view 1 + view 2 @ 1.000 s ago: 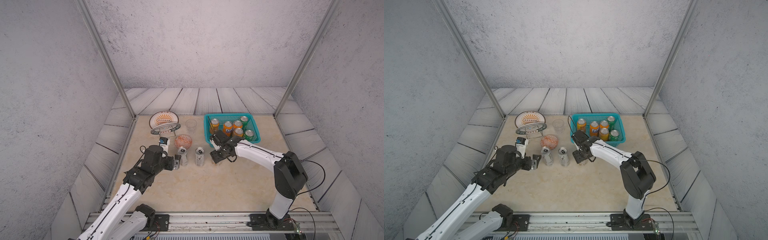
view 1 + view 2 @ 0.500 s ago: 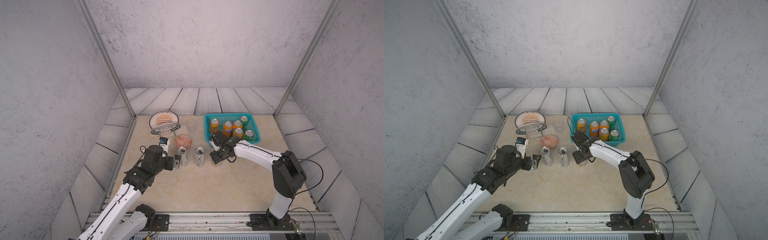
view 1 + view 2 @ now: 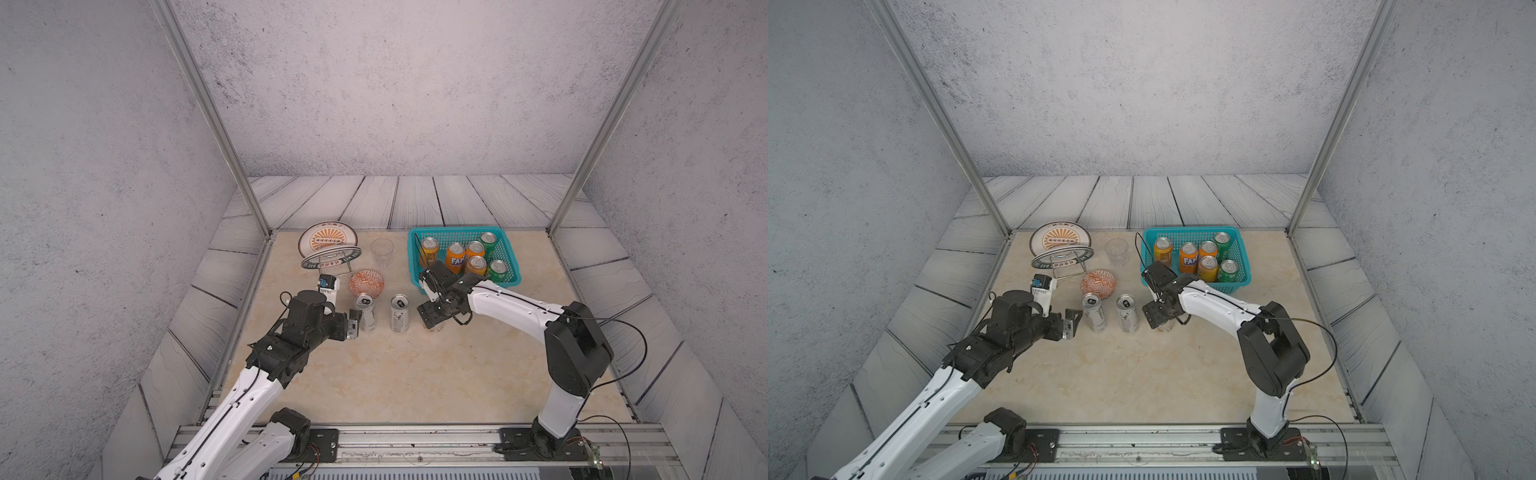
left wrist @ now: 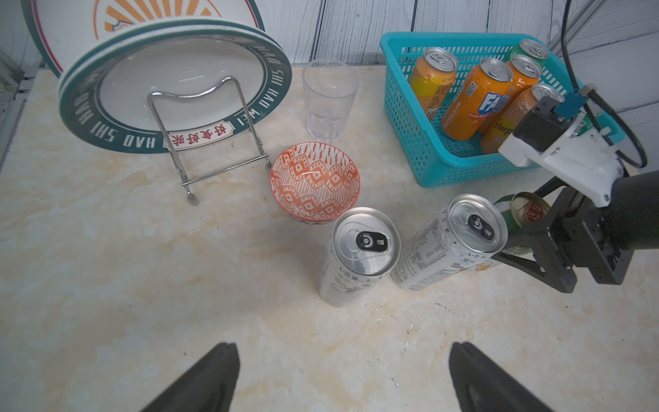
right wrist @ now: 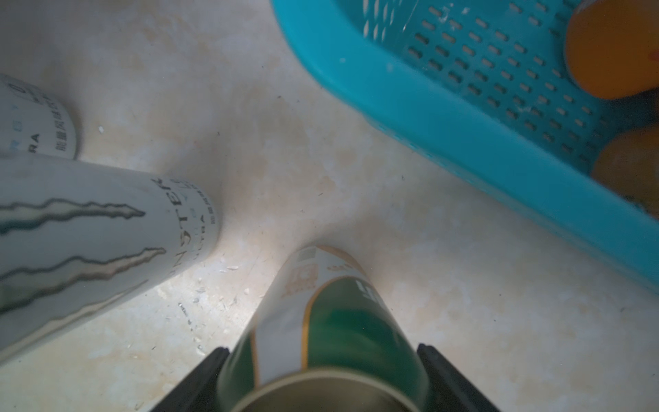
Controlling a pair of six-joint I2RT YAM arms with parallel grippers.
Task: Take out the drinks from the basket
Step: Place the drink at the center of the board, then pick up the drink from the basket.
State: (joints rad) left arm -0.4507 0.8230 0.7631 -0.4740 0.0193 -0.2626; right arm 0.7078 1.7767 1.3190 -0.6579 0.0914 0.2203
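The teal basket (image 3: 455, 228) (image 3: 1190, 229) stands at the back right and holds several drinks: orange cans (image 3: 456, 257) and green cans (image 3: 497, 270). Two white cans (image 3: 365, 309) (image 3: 400, 311) stand on the table in front of it. A green-and-cream can (image 5: 331, 314) (image 3: 1165, 326) stands upright beside them. My right gripper (image 5: 322, 351) (image 3: 434, 318) is open around it, with a narrow gap on each side. My left gripper (image 4: 342, 346) (image 3: 353, 324) is wide open and holds nothing. It is just left of the nearest white can (image 4: 360, 257).
Plates lean in a wire rack (image 3: 330, 249) at the back left. A clear plastic cup (image 3: 382, 251) stands beside it, and an orange patterned bowl (image 3: 366, 282) sits just behind the white cans. The basket's front wall (image 5: 463, 135) is close to my right gripper.
My right gripper's jaws have come apart from the green-and-cream can, which stands on the table. Neither arm has visibly shifted.
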